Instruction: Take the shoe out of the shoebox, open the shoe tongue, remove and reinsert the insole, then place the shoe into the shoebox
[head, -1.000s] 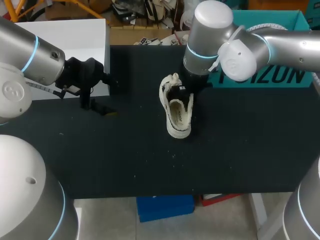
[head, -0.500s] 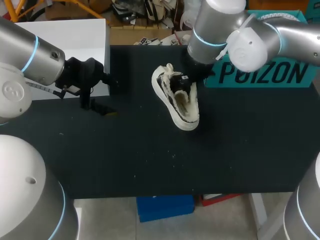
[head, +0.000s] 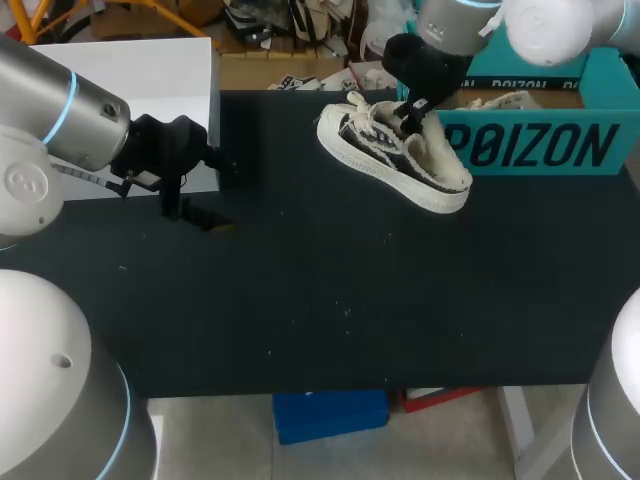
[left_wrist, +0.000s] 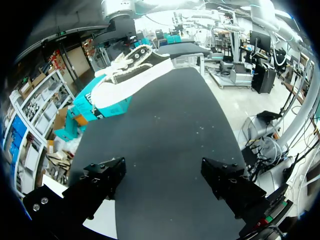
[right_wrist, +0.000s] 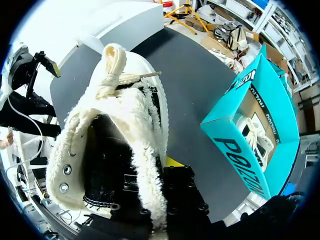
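Have the sneaker (head: 395, 158) pinched in the right gripper (head: 413, 108), closed on the fleecy side wall by the collar. One finger inside the opening, the other outside, with a yellow tip just showing against the fleece in the right wrist view. Holding it clear of the bench (head: 300, 300), tilted, with the toe toward the far left. Heel lower and toward the right, just in front of the left end of the teal shoebox (head: 530, 150). Cream upper with dark side panels, pale fleece lining, laces knotted above the tongue, two metal eyelets on one side. From the left wrist view, mostly white sole and a strip of upper to see, raised in front of the shoebox.

Shoebox open at the bench's far right, with a second sneaker (head: 500, 100) lying inside, cream like the first.

Left gripper (head: 195, 213) raised over the bench's left part, well apart from the sneaker and near a white box (head: 140, 70) at the far left corner. Fingers spread wide with nothing between them, bare dark bench ahead, then the raised sneaker and the shoebox.
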